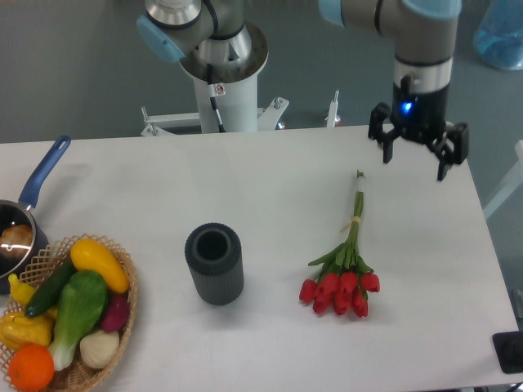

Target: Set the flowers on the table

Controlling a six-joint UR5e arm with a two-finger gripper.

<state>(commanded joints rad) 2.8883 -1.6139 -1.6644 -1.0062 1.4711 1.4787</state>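
Judging by how things lie, you have the main job done: the flowers (344, 261) are flat on the desk (270, 188), red heads toward the near edge and thin stems running up and away toward the far side; nothing props them or holds them.

Look at the hand (417, 153) and you'll see it up near the far right edge of the desk, well apart from the stem tips; its fingers are spread wide and there is nothing between them; it appears raised above the surface rather than resting on it, though the single view makes the height hard to judge.

You can see the dark ribbed vase (214, 263) standing upright to the left of the flowers, apart from them and not touching; the wicker basket (106, 343) of vegetables sits at the near left corner, with a blue-handled pan (29, 212) just behind it.

What is left looks slight: you would only need the arm clear of the flowers, and it seems so.
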